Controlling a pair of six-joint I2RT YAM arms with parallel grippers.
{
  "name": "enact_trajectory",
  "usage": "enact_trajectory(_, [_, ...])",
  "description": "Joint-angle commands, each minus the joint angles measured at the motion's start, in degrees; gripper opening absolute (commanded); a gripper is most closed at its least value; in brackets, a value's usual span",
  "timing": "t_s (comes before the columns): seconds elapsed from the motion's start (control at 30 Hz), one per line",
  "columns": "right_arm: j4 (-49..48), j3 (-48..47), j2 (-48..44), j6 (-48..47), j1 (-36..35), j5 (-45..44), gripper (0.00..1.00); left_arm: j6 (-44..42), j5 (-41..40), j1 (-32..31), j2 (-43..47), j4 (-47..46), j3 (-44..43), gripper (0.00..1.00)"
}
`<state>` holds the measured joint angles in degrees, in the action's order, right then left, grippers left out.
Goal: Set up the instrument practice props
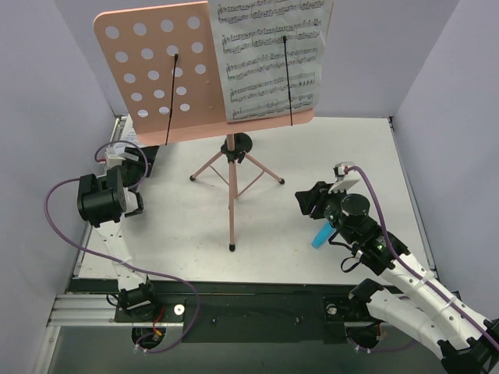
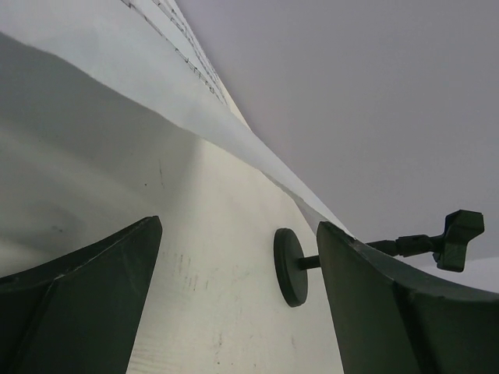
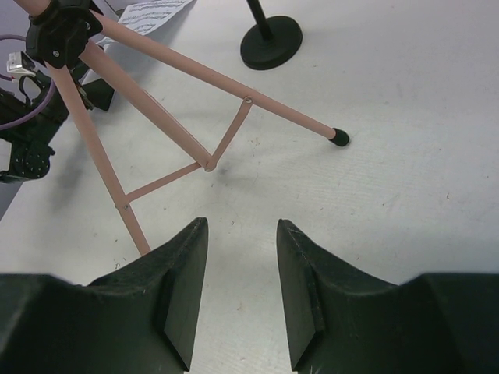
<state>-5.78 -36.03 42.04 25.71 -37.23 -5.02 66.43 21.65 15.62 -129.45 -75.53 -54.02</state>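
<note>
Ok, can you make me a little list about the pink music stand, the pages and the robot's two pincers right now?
stand: pink board on its three-legged base, upright on the table
right half: one music page under a black wire
left half: bare, only the other wire
spare: second page in front of the left pincer, not on the board
left pincer: wide open, empty
right pincer: open, empty, facing the base's legs
</note>
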Motion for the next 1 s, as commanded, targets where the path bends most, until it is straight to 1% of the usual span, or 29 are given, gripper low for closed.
enact_trajectory(0.0, [-1.6,0.44,-0.65,-0.05,-0.47,-0.17,0.36,1.33,1.47,0.47,3.24,-17.64,-2.84,0.92])
enact_trajectory(0.8, [-1.95,0.26,0.32,-0.31,-0.47,0.09,0.36,7.83,-0.03,0.99,3.41,-17.9,-13.12,0.92])
enact_trajectory(0.97, [-2.22,0.08,0.67,-0.14,-0.47,0.27,0.36,8.71,-0.29,1.35,3.94,-17.9,-14.1,0.92])
